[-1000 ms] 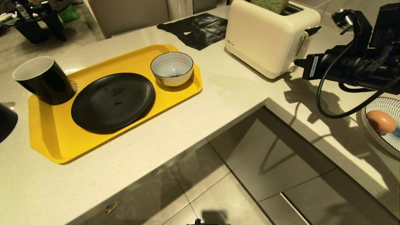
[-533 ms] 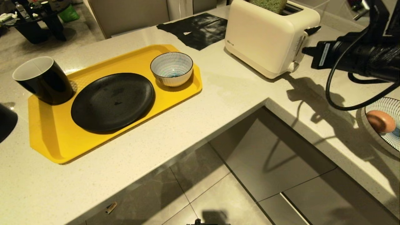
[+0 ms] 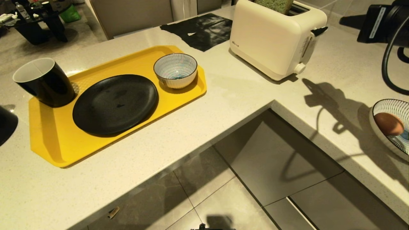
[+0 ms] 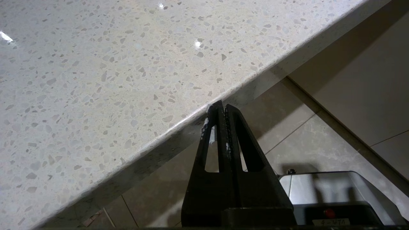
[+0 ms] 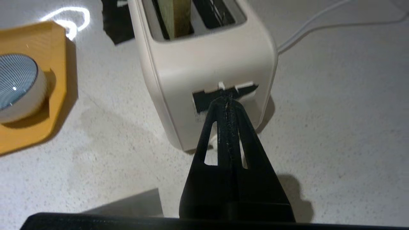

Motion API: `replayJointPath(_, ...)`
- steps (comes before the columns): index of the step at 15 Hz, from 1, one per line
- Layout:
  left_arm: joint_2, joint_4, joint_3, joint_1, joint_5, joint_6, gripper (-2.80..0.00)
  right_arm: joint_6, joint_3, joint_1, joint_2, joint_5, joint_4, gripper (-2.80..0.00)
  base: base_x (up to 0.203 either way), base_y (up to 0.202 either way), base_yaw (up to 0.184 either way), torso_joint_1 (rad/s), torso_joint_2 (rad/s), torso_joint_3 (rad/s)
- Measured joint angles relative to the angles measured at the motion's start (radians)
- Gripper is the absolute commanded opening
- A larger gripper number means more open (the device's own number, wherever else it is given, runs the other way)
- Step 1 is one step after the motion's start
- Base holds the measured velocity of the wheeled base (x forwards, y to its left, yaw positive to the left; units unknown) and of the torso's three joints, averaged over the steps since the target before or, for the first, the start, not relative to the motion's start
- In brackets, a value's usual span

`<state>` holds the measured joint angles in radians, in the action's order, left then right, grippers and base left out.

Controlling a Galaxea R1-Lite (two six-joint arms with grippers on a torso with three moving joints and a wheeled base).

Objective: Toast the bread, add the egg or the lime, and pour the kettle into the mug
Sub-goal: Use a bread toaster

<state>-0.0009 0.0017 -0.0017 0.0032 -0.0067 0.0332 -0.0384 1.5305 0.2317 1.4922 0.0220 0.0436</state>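
**What stays out of sight**

The bread (image 3: 275, 5) sits sunk in the toaster (image 3: 271, 41), only its green top showing, and the frame's upper edge clips that. At the right edge, the striped dish (image 3: 388, 107) is sliced off, but not the brown egg (image 3: 388, 124) lying in it. A dark rounded shape (image 3: 6, 123) pokes in from the left edge, too little of it to name. The right arm (image 3: 380, 22) is cut by the corner; its gripper lies inside the head view.
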Motion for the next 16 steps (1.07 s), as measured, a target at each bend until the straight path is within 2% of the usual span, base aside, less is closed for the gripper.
replayJointPath(5,0.000,0.000,0.000,0.000,0.002,0.000,-2.80,0.008,0.061,0.001,0.084,-0.007,0.091,-2.80,0.000,0.000,0.000,0.000,0.00,0.000)
replayJointPath(8,0.000,0.000,0.000,0.000,0.003,-0.001,-2.80,0.029,0.074,0.002,0.130,-0.007,0.093,-2.80,0.000,0.000,0.000,0.000,0.00,0.000)
replayJointPath(16,0.000,0.000,0.000,0.000,0.004,-0.001,-2.80,0.026,-0.005,0.001,0.147,-0.009,0.096,-2.80,0.000,0.000,0.000,0.000,0.00,0.000)
